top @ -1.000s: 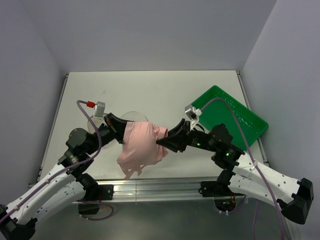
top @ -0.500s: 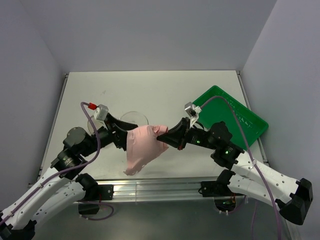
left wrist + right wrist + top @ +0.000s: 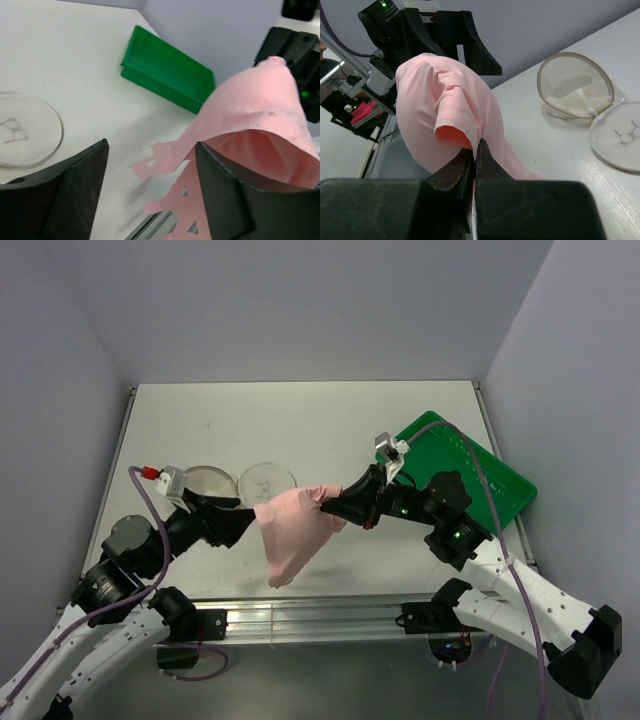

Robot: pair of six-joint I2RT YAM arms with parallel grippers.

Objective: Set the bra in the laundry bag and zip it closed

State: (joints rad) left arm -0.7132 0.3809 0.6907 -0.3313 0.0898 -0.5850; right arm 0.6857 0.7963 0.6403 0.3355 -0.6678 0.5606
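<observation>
The pale pink bra (image 3: 295,532) hangs above the table's near middle, pinched at its top right fold by my right gripper (image 3: 334,502), which is shut on it. In the right wrist view the fabric (image 3: 445,95) bulges over the closed gripper (image 3: 477,143). My left gripper (image 3: 240,523) stands open just left of the bra. In its own view the gripper (image 3: 151,145) holds nothing and the bra (image 3: 255,110) drapes past the right finger (image 3: 235,195). The laundry bag (image 3: 240,481) lies open as two round mesh discs behind the left gripper, and the right wrist view shows the bag (image 3: 575,85) as well.
A green plastic tray (image 3: 470,475) sits at the right side of the table, behind the right arm, and the same tray (image 3: 165,75) appears in the left wrist view. The aluminium rail (image 3: 310,615) runs along the near table edge under the hanging bra.
My left gripper opened, let go of the bra and drew back to the left. The bra now hangs from the right gripper alone, and the bag's discs are uncovered.
</observation>
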